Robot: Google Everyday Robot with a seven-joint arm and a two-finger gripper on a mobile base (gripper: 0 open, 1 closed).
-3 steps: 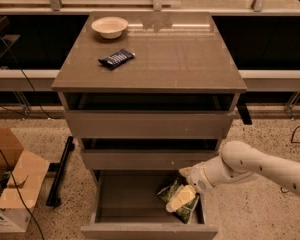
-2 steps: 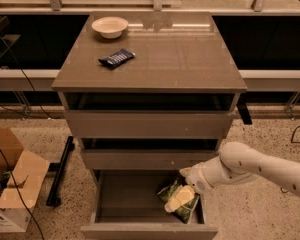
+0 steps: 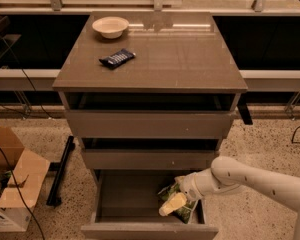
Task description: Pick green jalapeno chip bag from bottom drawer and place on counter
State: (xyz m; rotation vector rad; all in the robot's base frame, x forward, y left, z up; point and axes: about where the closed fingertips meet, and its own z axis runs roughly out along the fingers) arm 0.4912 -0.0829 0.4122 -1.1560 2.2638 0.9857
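Note:
The bottom drawer point(image 3: 130, 196) is pulled open. The green jalapeno chip bag point(image 3: 186, 211) lies in its right front corner, crinkly green with pale patches. My gripper point(image 3: 173, 204) reaches into the drawer from the right on a white arm point(image 3: 250, 176) and sits right on top of the bag, covering its middle. The bag rests low in the drawer. The counter point(image 3: 170, 64) is the glossy grey-brown top of the cabinet, well above the gripper.
A white bowl point(image 3: 110, 26) and a small dark-blue snack bar wrapper point(image 3: 117, 58) lie on the counter's left rear part. The two upper drawers point(image 3: 150, 124) stand slightly open above the gripper. A cardboard box point(image 3: 15, 184) and a black bar point(image 3: 60, 171) are on the floor at left.
The gripper has edged slightly down and left onto the bag. The bag and the drawer have stayed in place.

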